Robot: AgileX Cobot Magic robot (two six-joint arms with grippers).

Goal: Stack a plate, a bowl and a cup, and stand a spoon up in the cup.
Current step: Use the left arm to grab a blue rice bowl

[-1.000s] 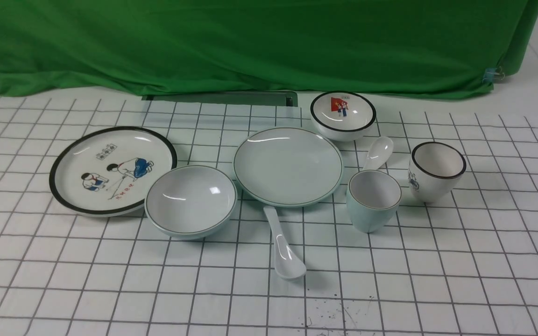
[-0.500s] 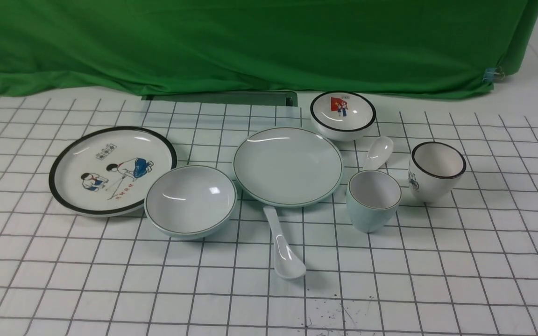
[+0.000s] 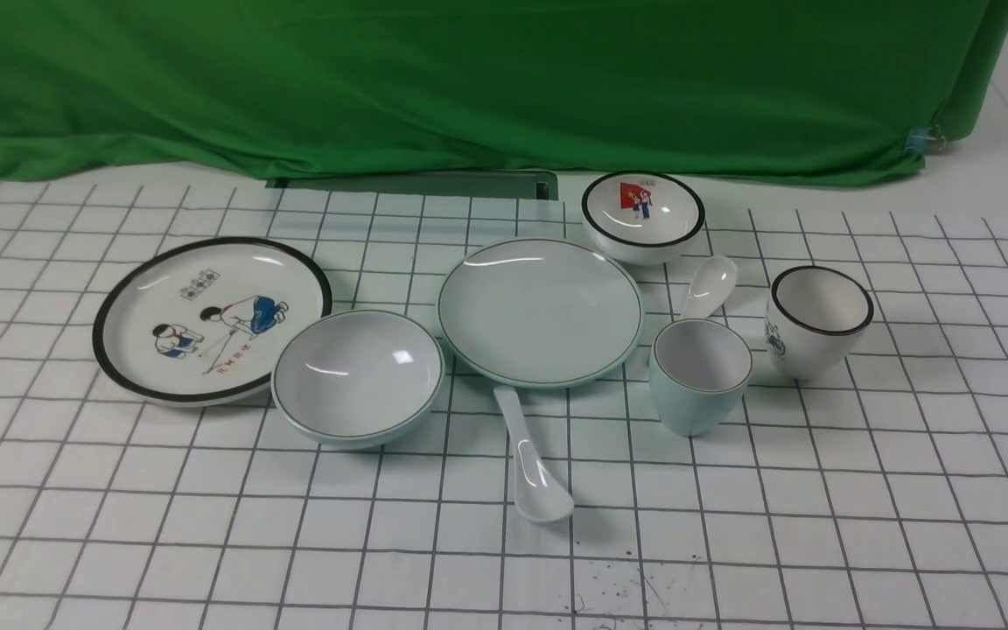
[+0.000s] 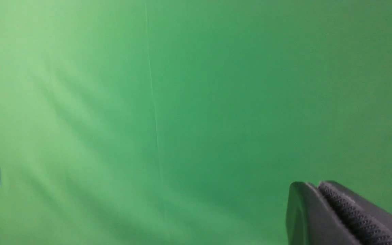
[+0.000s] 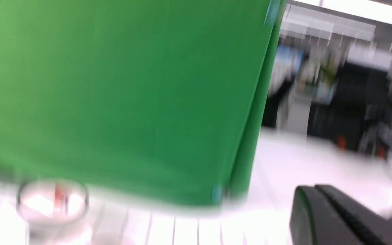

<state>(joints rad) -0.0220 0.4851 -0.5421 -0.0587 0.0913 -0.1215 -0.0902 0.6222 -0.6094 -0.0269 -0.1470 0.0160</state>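
Note:
The plain pale green plate point(image 3: 539, 311) lies at the table's middle. Left of it, a little nearer, rests the plain bowl point(image 3: 357, 376). The pale green cup point(image 3: 699, 374) stands upright to the plate's right. The plain glossy spoon point(image 3: 528, 455) lies in front of the plate, its scoop nearest me. No arm shows in the front view. My left gripper point(image 4: 318, 185) is shut and empty, with only green cloth ahead of it. The right gripper point(image 5: 315, 188) is shut too, holding nothing, in a blurred view above the white table.
A black-rimmed plate with cartoon children point(image 3: 211, 317) lies at the left. A small black-rimmed bowl with a red picture point(image 3: 641, 214) sits behind the plain plate. A second spoon point(image 3: 711, 284) and a black-rimmed white cup point(image 3: 819, 319) are at the right. Green cloth point(image 3: 469, 79) hangs behind.
A dark shape at the front view's lower left edge a second ago has gone out of view. The dishes have not moved.

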